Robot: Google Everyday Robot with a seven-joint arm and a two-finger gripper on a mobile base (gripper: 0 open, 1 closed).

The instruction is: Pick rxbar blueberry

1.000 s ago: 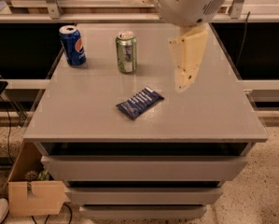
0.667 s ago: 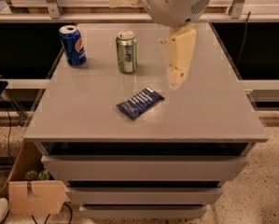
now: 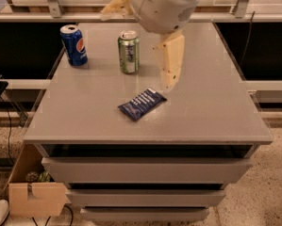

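The rxbar blueberry (image 3: 142, 103) is a flat dark-blue wrapper with white print, lying at an angle on the grey table (image 3: 211, 107) near the front middle. My gripper (image 3: 170, 79) is cream-coloured and hangs from a large white arm housing (image 3: 164, 6). It points down well above the table, a little behind and to the right of the bar, not touching it.
A blue Pepsi can (image 3: 74, 44) stands at the back left of the table. A green can (image 3: 128, 52) stands behind the bar, left of the gripper. A cardboard box (image 3: 34, 192) sits on the floor at the lower left. Drawers are below the tabletop.
The arm and gripper have moved left and down, from the right side of the table towards the bar's far right end. The bar and cans have not moved.
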